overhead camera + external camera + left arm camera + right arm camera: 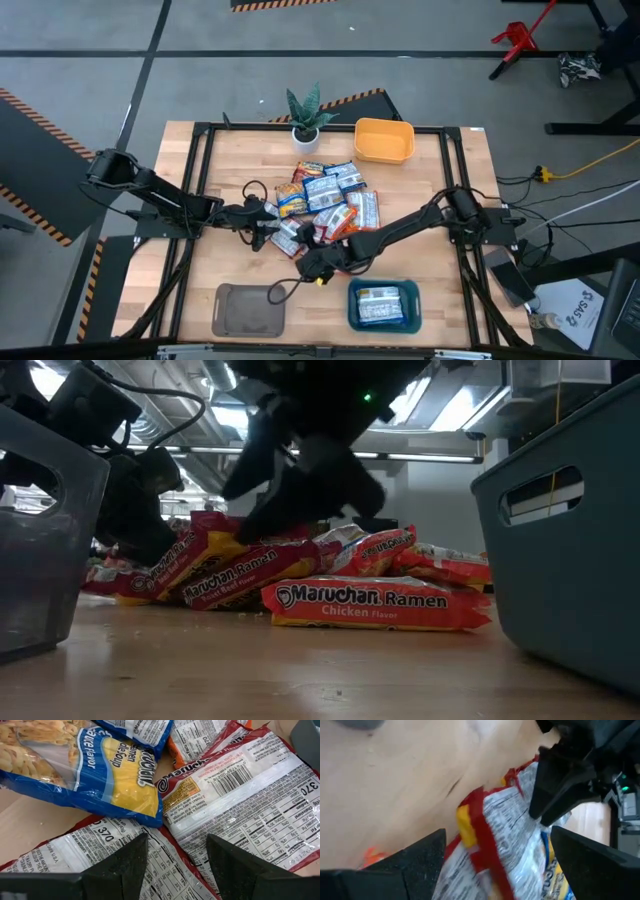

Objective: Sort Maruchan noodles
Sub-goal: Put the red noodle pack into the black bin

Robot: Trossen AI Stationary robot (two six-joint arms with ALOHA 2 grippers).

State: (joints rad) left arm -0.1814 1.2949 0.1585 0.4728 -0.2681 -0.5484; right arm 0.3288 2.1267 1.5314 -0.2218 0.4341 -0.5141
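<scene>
The Maruchan noodle packets (325,205) lie in a loose overlapping pile mid-table, red, blue and orange with white panels. One more packet (380,306) lies in the teal tray (352,300). My left gripper (268,228) is at the pile's left edge, open. In its wrist view the left gripper (177,865) hovers over a red packet's nutrition panel (115,852) beside a blue packet (100,775). My right gripper (315,262) is at the pile's near edge, wide open. In its wrist view the right gripper (500,865) has a red packet (495,835) between its fingers.
A grey tray (250,310) sits near the table's near edge, left of the teal tray. A yellow tray (383,140) and a potted plant (305,118) stand at the far edge. In the low view an orange Chicken packet (375,605) lies in front, between two tray walls (570,530).
</scene>
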